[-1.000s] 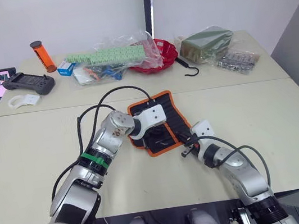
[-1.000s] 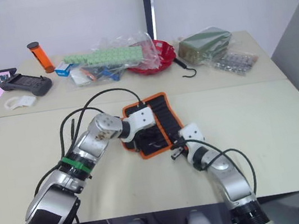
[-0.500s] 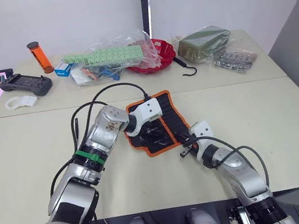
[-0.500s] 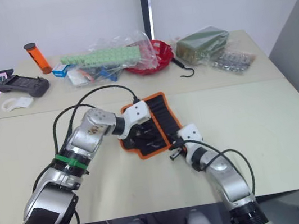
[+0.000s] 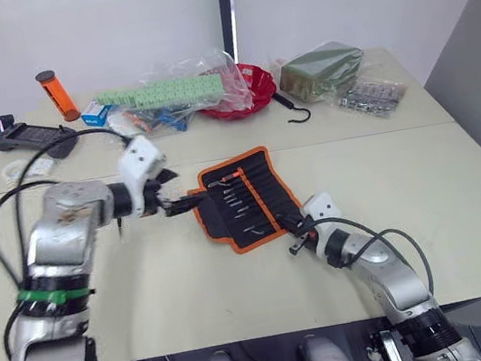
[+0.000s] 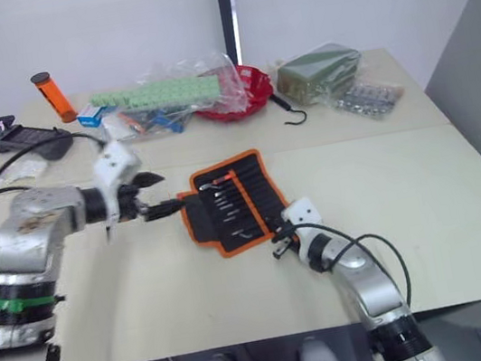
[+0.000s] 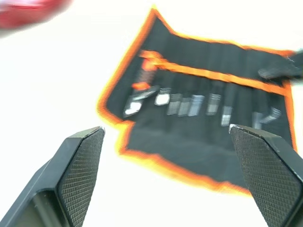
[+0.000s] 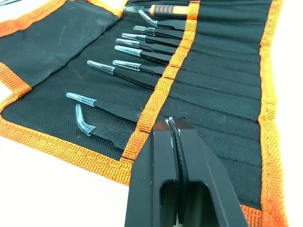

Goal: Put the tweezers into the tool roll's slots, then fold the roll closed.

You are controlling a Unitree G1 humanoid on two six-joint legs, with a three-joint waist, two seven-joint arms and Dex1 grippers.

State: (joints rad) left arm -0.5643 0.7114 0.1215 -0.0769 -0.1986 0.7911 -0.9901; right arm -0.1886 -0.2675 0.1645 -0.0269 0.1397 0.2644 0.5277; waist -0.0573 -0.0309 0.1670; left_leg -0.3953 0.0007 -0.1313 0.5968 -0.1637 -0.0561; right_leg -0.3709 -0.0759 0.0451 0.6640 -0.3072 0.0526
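Black tool roll [image 5: 242, 200] between grippers, tweezers [image 8: 128, 66] slotted

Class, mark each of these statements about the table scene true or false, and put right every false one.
1. The tool roll lies open on the table. True.
2. The left gripper is shut on a tweezer. False: its fingers stand wide apart with nothing between them, beside the roll's edge.
3. The tweezers sit in the slots, tips showing past the orange inner strip. True.
4. The right gripper is open. False: its fingers are pressed together, over the roll's near end.
5. The black hook lies inside the red bowl. False: it lies on the table beside the bowl.
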